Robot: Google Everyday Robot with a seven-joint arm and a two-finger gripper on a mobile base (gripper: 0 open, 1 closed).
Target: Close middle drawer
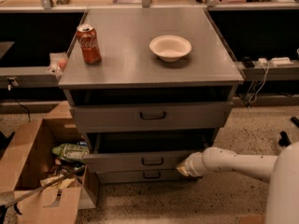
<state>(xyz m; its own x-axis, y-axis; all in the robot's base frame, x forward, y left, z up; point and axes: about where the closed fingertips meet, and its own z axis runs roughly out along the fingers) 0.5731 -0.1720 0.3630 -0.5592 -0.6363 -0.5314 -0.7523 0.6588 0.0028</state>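
Observation:
The middle drawer point(140, 162) of the grey cabinet point(149, 73) stands pulled out a little, its low front panel with a small dark bar handle point(153, 161) below a dark gap. My gripper point(183, 167) at the end of the white arm point(233, 161) is at the right end of that drawer front, touching or nearly touching it. The top drawer point(152, 116), with a taller front, sits above. The lowest drawer point(145, 175) sits below, near flush.
A red cola can point(88, 43) and a white bowl point(170, 47) stand on the cabinet top. An open cardboard box point(35, 171) with trash, including a green packet point(70, 151), stands on the floor at the left. Cables point(257, 83) hang at the right.

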